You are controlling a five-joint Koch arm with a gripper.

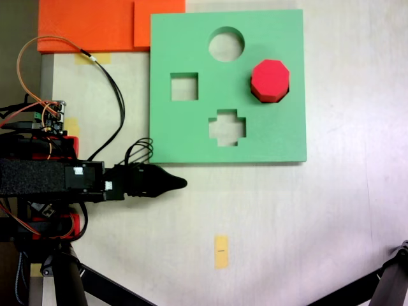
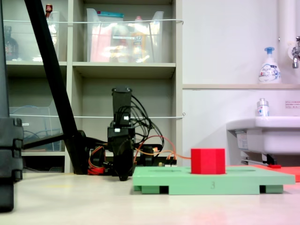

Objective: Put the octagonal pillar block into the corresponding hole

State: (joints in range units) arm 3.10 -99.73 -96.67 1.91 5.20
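Note:
The red octagonal pillar block (image 1: 270, 78) stands upright in the eight-sided hole (image 1: 254, 94) on the right side of the green foam board (image 1: 191, 134). Only a dark sliver of that hole shows beside the block. In the low fixed view the block (image 2: 207, 160) sticks up above the board (image 2: 187, 180). My black gripper (image 1: 182, 183) lies left of the board's lower edge, well away from the block, its jaws drawn to one point with nothing between them. Seen head-on, the gripper (image 2: 123, 177) hangs low behind the board's left end.
The board's round (image 1: 226, 43), square (image 1: 183, 87) and cross-shaped (image 1: 227, 127) cutouts are open. Orange foam sheets (image 1: 89, 25) lie at the top left. A yellow tape mark (image 1: 221, 251) is on the table, cables (image 1: 115, 95) loop near the arm base, and a black stand leg (image 2: 51, 70) slants across.

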